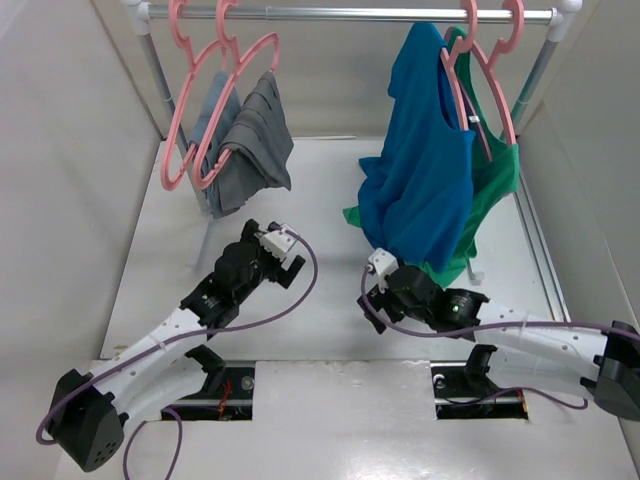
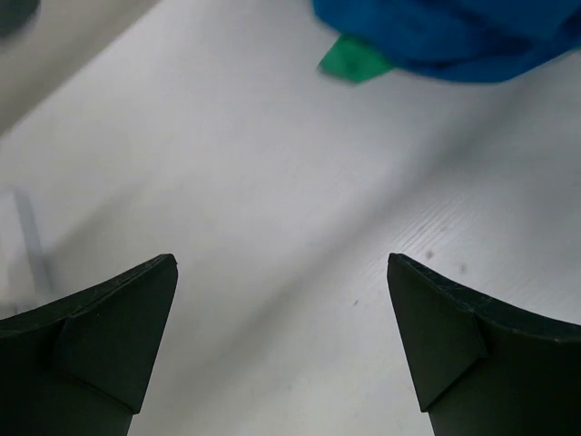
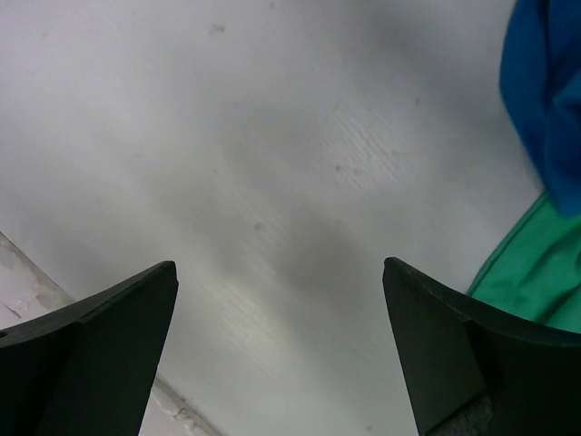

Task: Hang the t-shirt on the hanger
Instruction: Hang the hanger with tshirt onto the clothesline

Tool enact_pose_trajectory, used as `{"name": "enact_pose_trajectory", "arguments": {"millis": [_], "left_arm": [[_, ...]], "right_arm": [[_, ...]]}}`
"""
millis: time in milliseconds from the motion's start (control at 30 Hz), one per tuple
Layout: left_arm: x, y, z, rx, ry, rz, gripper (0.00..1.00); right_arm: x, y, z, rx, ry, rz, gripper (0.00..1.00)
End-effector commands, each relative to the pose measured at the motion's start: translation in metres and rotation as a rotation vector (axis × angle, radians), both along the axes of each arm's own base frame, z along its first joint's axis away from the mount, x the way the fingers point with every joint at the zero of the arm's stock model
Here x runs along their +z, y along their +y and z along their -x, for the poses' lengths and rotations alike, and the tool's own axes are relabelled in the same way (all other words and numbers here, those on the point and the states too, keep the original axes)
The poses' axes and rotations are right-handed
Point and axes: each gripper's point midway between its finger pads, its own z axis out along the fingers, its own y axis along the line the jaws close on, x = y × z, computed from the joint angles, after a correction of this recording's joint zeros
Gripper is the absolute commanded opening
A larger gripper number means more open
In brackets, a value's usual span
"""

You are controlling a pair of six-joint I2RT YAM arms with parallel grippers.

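The t-shirt [image 1: 420,180] is hanging draped over the hanger [image 1: 453,90] on the rail [image 1: 350,14] at the right, just in front of the green top [image 1: 497,190]; the left pincer [image 2: 280,272] is hovering wide open and empty over the worktop [image 1: 320,200]; the right pincer [image 3: 278,272] is likewise gaping, gripping nothing, near the t-shirt's lower hem.

Grey garments [image 1: 255,140] on pink hangers [image 1: 177,140] and a green top [image 1: 497,180], apparently also hangered, hang from the rail [image 1: 340,14].
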Motion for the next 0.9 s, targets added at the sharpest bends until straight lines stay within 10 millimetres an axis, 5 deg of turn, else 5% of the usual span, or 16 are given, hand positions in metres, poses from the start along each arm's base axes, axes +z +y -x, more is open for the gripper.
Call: {"name": "enact_pose_trajectory", "arguments": {"millis": [0, 100, 333, 867], "left_arm": [[-0.014, 0.038, -0.010, 0.218, 0.006, 0.052, 1.00], [-0.029, 0.054, -0.010, 0.269, 0.023, 0.043, 1.00], [-0.043, 0.070, -0.014, 0.303, 0.036, 0.045, 1.00], [-0.051, 0.071, -0.014, 0.268, 0.058, 0.037, 1.00]], "right_arm": [[0.008, 0.001, 0.001, -0.124, 0.009, -0.152, 0.99], [-0.010, -0.014, 0.009, -0.189, 0.050, -0.165, 0.99], [-0.008, -0.025, 0.014, -0.245, 0.061, -0.206, 0.99], [-0.021, -0.036, 0.018, -0.318, 0.099, -0.207, 0.99]]}}
